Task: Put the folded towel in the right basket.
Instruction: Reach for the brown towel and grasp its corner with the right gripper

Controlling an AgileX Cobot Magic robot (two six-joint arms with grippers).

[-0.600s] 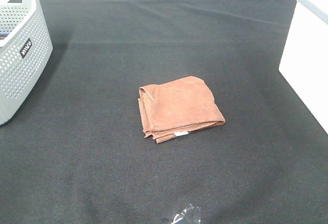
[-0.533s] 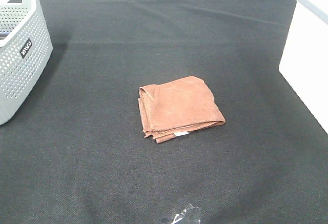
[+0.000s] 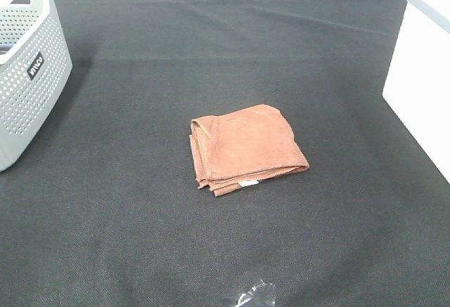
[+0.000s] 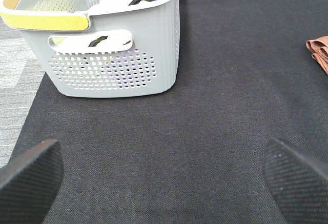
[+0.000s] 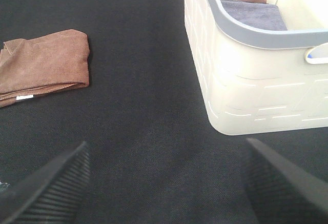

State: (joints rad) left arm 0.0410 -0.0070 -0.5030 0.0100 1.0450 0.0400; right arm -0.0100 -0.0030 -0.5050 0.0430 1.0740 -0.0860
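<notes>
The folded brown towel (image 3: 246, 145) lies flat on the black tabletop near the middle. It also shows in the right wrist view (image 5: 46, 65), and its edge shows in the left wrist view (image 4: 319, 49). The right basket (image 3: 422, 68) is white with a grey rim and stands at the right edge; in the right wrist view (image 5: 256, 90) it holds a grey cloth. My left gripper (image 4: 164, 178) is open and empty, low over the table by the grey basket. My right gripper (image 5: 166, 183) is open and empty, between the towel and the white basket. Neither gripper shows in the exterior high view.
A grey perforated basket (image 3: 28, 75) stands at the left edge; in the left wrist view (image 4: 113, 44) it has a yellow handle and holds blue and black items. A scrap of clear plastic (image 3: 253, 294) lies near the front edge.
</notes>
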